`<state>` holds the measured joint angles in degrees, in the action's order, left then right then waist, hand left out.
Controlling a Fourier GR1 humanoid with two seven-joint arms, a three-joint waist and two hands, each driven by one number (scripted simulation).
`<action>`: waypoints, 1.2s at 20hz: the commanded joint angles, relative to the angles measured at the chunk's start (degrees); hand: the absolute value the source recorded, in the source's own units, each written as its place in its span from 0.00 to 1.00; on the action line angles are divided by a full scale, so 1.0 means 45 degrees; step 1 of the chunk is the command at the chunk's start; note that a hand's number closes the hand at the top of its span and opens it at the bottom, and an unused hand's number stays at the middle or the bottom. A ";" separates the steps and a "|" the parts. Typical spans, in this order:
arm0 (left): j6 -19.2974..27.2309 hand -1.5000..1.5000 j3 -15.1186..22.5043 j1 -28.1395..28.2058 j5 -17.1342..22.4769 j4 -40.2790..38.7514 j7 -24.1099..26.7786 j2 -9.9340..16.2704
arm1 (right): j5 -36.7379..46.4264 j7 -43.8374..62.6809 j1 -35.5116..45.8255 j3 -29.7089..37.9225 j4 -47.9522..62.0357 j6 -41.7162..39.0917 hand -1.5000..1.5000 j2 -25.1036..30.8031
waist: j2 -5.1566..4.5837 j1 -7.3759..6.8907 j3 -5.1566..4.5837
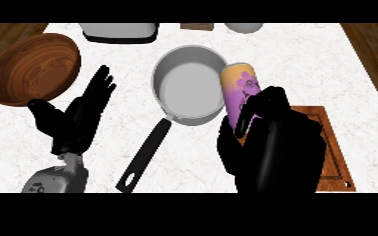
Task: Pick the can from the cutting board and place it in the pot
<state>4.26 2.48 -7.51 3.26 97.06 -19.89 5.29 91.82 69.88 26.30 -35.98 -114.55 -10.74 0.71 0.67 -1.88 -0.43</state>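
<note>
A white marbled counter (310, 65) fills the view, with dark wood showing past its left and right edges. The landmark here is the grey pot (190, 86), sitting near the middle with its black handle (145, 156) running down and to the left. Well left of the pot, a large round wooden bowl (38, 69) overlaps the counter's left edge. Right of the pot and lower, a wooden cutting board (334, 152) lies flat, mostly hidden by the right robot hand (275, 145). That robot hand is curled round the can (242, 91), an orange-and-purple cylinder with a flower print, held off the board and tilted; the can's top end overlaps the pot's right rim. Left of the pot's handle, the left robot hand (83, 111) rests with fingers straight and spread, holding nothing. Beyond the pot, at the counter's far edge, stand a white appliance with a dark base (119, 31), a pale rounded object (244, 27) and a small brown item (197, 26).
</note>
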 commanded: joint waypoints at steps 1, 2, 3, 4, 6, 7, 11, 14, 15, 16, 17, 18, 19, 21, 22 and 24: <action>-0.0154 0.50 0.0119 -0.0244 0.0164 -0.0116 -0.0095 -0.0112 | -0.0409 0.3391 0.1085 0.0488 0.0594 -0.0744 1.00 -0.0150 | -0.0117 -0.0131 0.0029; -0.0046 0.50 0.0198 -0.0002 -0.0011 0.0022 -0.0131 -0.0101 | -0.0476 0.3393 0.1101 0.0586 0.0482 -0.1037 1.00 -0.0150 | -0.0044 -0.0187 0.0031; -0.0053 0.50 0.0233 -0.0320 -0.0006 -0.0112 -0.0009 -0.0188 | -0.0941 0.3396 0.1443 0.1060 0.1107 -0.0747 1.00 -0.0150 | -0.0183 -0.0254 0.0037; -0.0126 0.50 -0.0078 -0.0458 0.0214 -0.0288 -0.0058 -0.0055 | -0.1039 0.3398 0.1430 0.1057 0.1174 -0.0961 1.00 -0.0150 | -0.0170 -0.0203 0.0028; 0.0018 0.50 0.0125 -0.0485 -0.0054 0.0022 -0.0130 -0.0086 | -0.1265 0.3401 0.1771 0.1493 0.1799 -0.0606 1.00 -0.0150 | -0.0160 -0.0403 0.0047; 0.0204 0.50 0.0230 -0.0711 -0.0195 -0.0295 -0.0250 -0.0268 | -0.1520 0.3402 0.1935 0.1666 0.2046 -0.0426 1.00 -0.0150 | -0.0211 -0.0291 0.0056; -0.0026 0.50 0.0066 -0.0616 -0.0037 -0.0717 0.0268 -0.0224 | -0.2426 0.3403 0.2502 0.1876 0.3444 -0.0231 1.00 -0.0150 | -0.0281 -0.0380 0.0047; -0.0110 0.50 -0.0197 -0.0896 0.0211 -0.0245 -0.0123 0.0006 | -0.3451 0.3404 0.2049 0.2816 0.3577 0.1071 1.00 -0.0150 | -0.0280 -0.0525 0.0086; -0.0157 0.50 0.0205 -0.0607 -0.0008 -0.0419 -0.0087 -0.0133 | -0.3701 0.3405 0.2170 0.3071 0.3413 0.1209 1.00 -0.0150 | -0.0252 -0.0514 0.0087; -0.0102 0.50 0.0110 -0.0734 0.0113 -0.0097 -0.0259 -0.0135 | -0.4026 0.3406 0.2082 0.3461 0.3491 0.1616 0.00 -0.0150 | -0.0230 -0.0540 0.0102; 0.0072 0.50 0.0078 -0.0815 0.0018 -0.0232 -0.0331 -0.0200 | -0.4218 0.3407 0.1755 0.3434 0.3888 0.2203 0.00 -0.0150 | -0.0305 -0.0601 0.0109; -0.0074 0.50 0.0268 -0.0681 -0.0004 -0.0188 -0.0129 -0.0241 | -0.4460 0.3409 0.1901 0.3726 0.4102 0.2474 0.00 -0.0151 | -0.0317 -0.0694 0.0103; -0.0046 0.50 0.0254 -0.0796 -0.0017 -0.0365 -0.0056 -0.0289 | -0.4862 0.3410 0.1787 0.3718 0.3963 0.2750 0.00 -0.0151 | -0.0322 -0.0680 0.0103; -0.0011 0.50 0.0325 -0.1084 -0.0054 -0.0415 -0.0281 -0.0330 | -0.5466 0.3411 0.1749 0.3718 0.4327 0.3870 0.00 -0.0151 | -0.0368 -0.0686 0.0121; -0.0021 0.50 0.0506 -0.0369 -0.0108 -0.0148 0.0161 -0.0464 | -0.5443 0.3412 0.1530 0.3750 0.4234 0.4530 0.00 -0.0151 | -0.0297 -0.0780 0.0118; -0.0126 0.50 0.0305 -0.0712 -0.0066 -0.0294 -0.0005 -0.0221 | -0.5284 0.3411 0.1899 0.3700 0.4118 0.5500 0.00 -0.0151 | -0.0305 -0.0749 0.0120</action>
<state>3.93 3.72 -10.73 3.17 95.80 -20.16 4.10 69.83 71.57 33.76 -19.10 -96.81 0.01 0.57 -0.68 -5.00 0.06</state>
